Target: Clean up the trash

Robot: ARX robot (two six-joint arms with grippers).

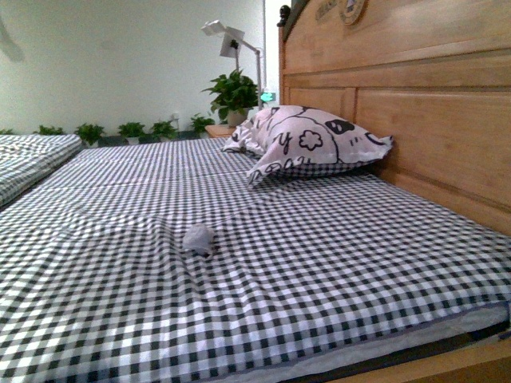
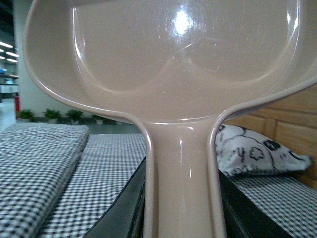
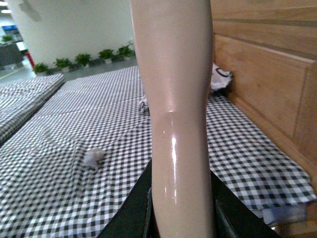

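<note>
The trash (image 1: 200, 238) lies on the checked sheet (image 1: 335, 263) near the bed's middle, well apart from the pillow (image 1: 307, 144). The left gripper (image 2: 182, 208) is clamped on the handle of the dustpan (image 2: 173, 74), the right gripper (image 3: 181, 213) on the brush handle (image 3: 173, 74). The wad looks light and the sheet soft, so a hard sweep may flick it past the pan, or the pan's lip may ruck the cloth

I am in a bedroom-like room. A wide bed (image 1: 335, 271) under a black-and-white checked sheet spreads before me, with a tall wooden headboard (image 1: 431, 120) on my right and a printed pillow (image 1: 311, 144) beside it. A second bed (image 1: 32, 155) lies to my left. A potted plant (image 1: 233, 96), a white lamp (image 1: 227, 36) and small plants (image 1: 132, 129) stand by the white wall.
</note>
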